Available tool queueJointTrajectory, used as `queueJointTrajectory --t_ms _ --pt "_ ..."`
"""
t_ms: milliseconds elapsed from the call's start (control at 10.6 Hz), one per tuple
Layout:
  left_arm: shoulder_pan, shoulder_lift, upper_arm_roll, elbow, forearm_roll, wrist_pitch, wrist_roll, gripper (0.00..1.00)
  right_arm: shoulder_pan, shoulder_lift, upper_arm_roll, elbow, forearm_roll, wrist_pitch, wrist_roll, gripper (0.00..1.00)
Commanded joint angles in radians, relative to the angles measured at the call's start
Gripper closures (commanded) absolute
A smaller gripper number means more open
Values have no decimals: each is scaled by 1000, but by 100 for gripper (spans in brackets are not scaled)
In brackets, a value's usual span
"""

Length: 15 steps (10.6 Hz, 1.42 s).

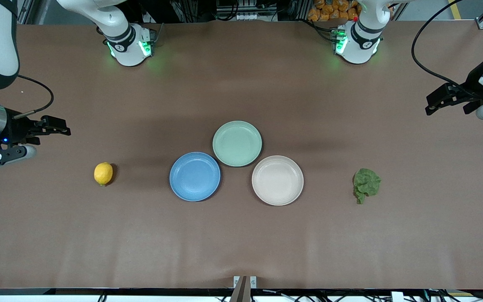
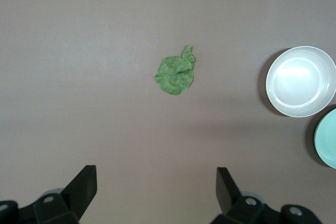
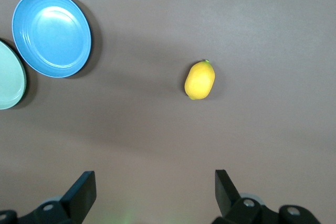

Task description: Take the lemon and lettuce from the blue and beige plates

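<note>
Nearest the front camera: beige plate [image 1: 277, 180], bare, on the table [image 1: 241, 243]; blue plate [image 1: 195, 176] just beside it toward the right arm's end, also bare, a narrow gap between the two. Lettuce [image 1: 366, 185] flat on the table, well apart from the beige plate toward the left arm's end; stem end pointing toward the front camera, leaf's long axis running near to far. Lemon [image 1: 103, 173] on the table, well apart from the blue plate toward the right arm's end; long axis near to far, slightly tilted, with a greenish tip at the end nearer the front camera.

Farther back: mint plate [image 1: 237, 143], bare, tucked between the other two and touching or nearly touching both.

Right gripper [image 1: 59, 128] held up over the right arm's end of the table, fingers spread wide, nothing between them; wrist camera looking down, lemon well ahead of the fingertips [image 3: 84, 187] and off toward the right-hand finger in that view, not touched. Left gripper [image 1: 432, 107] held up over the left arm's end of the table, likewise spread wide and holding nothing; lettuce well ahead of its fingertips [image 2: 86, 182], untouched. Both arms bent out to the table ends, hands high and pointing down.
</note>
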<state>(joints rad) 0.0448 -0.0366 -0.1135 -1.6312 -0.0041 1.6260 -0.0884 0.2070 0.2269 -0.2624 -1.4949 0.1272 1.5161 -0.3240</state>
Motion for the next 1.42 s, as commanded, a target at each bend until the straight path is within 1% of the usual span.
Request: queueJointTrajectory --t_ms 0,95,189,568,662,757,851,1041,1230,1324 --pt "7 0 -24 21 -28 -24 6 0 -59 -4 95 39 -55 -7 -4 0" --pt "7 -2 -22 28 -27 -23 7 0 -81 -6 127 62 -78 -7 0 0" --pt "12 6 -22 39 -25 -23 10 0 -96 -12 135 77 -77 -8 0 0" --pt "17 11 -18 39 -19 -23 21 0 -149 -64 147 77 -66 -1 -14 0" --pt "17 11 -15 39 -17 -23 22 0 -152 -72 150 74 -66 56 -15 0" --pt "17 11 -14 37 -17 -23 24 0 -153 -86 158 65 -69 82 -15 0" --pt "17 11 -14 37 -16 -23 24 0 -170 -98 179 65 -83 84 -7 0" --pt "17 17 -14 37 -14 -18 25 0 -205 -127 196 59 -89 93 -1 0" --pt "17 17 -14 37 -13 -17 24 0 -244 -153 212 59 -75 91 13 0" --pt "17 17 -14 37 -11 -17 24 0 -267 -156 216 59 -52 88 14 0"
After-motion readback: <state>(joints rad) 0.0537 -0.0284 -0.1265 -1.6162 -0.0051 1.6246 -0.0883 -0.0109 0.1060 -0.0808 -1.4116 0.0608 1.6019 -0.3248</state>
